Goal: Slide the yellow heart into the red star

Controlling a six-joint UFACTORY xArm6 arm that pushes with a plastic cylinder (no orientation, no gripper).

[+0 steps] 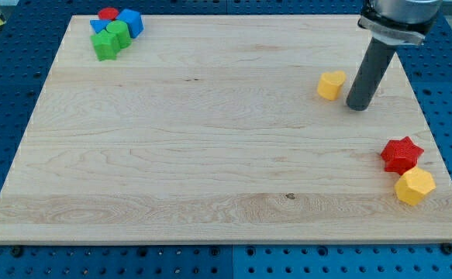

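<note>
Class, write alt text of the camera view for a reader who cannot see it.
My tip rests on a wooden board, just right of the yellow heart. The red star sits near the view's bottom right, touching a yellow hexagon. Red, blue and green blocks cluster at top left.

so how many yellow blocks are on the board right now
2. A yellow heart sits at the view's upper right, just left of my tip. A yellow hexagon-like block sits at the lower right, touching the red star. None seems hidden.
</note>
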